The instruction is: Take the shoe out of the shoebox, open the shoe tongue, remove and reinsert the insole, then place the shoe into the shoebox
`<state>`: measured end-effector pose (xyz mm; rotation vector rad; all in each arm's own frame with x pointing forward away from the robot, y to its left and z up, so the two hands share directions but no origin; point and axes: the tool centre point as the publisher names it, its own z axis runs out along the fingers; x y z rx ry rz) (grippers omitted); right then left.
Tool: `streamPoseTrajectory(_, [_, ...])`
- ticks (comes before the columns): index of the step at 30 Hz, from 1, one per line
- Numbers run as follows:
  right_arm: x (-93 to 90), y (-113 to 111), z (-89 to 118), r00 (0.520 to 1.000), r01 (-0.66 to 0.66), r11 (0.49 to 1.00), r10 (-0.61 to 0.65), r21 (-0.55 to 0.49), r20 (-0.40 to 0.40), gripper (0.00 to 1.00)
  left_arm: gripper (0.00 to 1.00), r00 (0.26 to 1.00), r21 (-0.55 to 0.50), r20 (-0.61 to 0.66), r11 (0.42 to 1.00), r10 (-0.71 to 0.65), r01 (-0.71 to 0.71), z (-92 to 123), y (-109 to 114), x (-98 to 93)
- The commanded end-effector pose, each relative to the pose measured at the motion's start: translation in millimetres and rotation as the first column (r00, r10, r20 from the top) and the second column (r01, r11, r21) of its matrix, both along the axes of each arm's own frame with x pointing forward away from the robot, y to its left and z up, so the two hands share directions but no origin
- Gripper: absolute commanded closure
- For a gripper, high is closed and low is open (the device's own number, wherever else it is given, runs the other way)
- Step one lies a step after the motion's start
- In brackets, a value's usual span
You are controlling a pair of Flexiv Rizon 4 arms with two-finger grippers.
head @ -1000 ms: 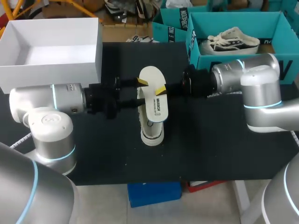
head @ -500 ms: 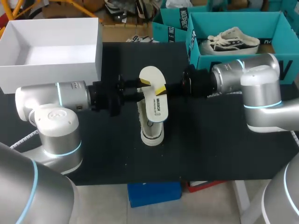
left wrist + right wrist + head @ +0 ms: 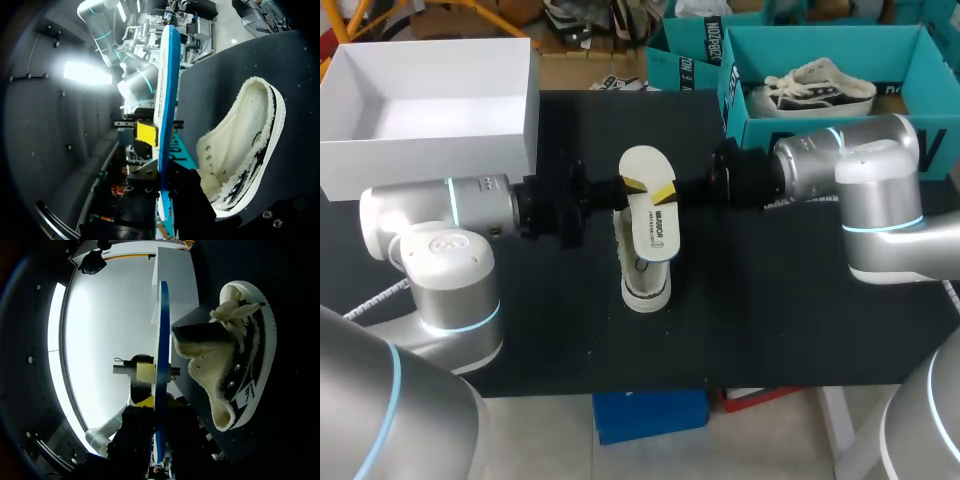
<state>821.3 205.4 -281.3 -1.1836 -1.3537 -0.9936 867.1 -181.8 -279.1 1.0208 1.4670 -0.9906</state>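
- Cream insole [image 3: 650, 200] hangs just above the shoe [image 3: 645, 285], clear of its opening, with its printed face up in the head view.
- The left gripper [image 3: 630, 186] comes in from the shoe's left side and is clamped on one long edge of the insole. In the left wrist view the insole runs edge-on between its fingers.
- The right gripper [image 3: 666, 192] comes in from the shoe's right side and is pinched on the opposite long edge, so both arms carry the insole together.
- The shoe lies on the black table [image 3: 770, 320], out of any box. The wrist views show its mouth spread wide, the fleecy lining showing and nothing inside it.
- Done, by my reading: the shoe is out, the tongue is pulled open and the insole is removed.
- Left to do: slide the insole back into the shoe and seat it flat, then return the shoe to its box.
- A white box [image 3: 430, 110] stands open and empty beyond the shoe, off to its left, and is probably the shoebox.
- A teal box [image 3: 820, 30] beyond the shoe's right already holds another shoe [image 3: 815, 88].
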Motion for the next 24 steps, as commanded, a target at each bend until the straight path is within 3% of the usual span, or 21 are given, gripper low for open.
streamPoseTrajectory(1, [1.0,1.9,1.7,1.000,0.023,0.999,-0.024,-0.037,-0.007,0.00,1.00,1.000,0.006,0.001,1.000,0.004,-0.004,2.6,2.3,-3.5])
streamPoseTrajectory(11, [-3.6,-16.8,12.5,0.980,0.195,0.968,-0.199,-0.161,-0.015,0.00,1.00,0.988,0.114,-0.120,0.988,-0.093,0.107,10.0,19.3,-22.0])
streamPoseTrajectory(24, [-28.3,-58.3,29.5,0.944,0.322,0.904,-0.329,-0.282,0.025,0.00,1.00,0.956,0.236,-0.223,0.941,-0.192,0.245,9.9,49.1,-72.3])
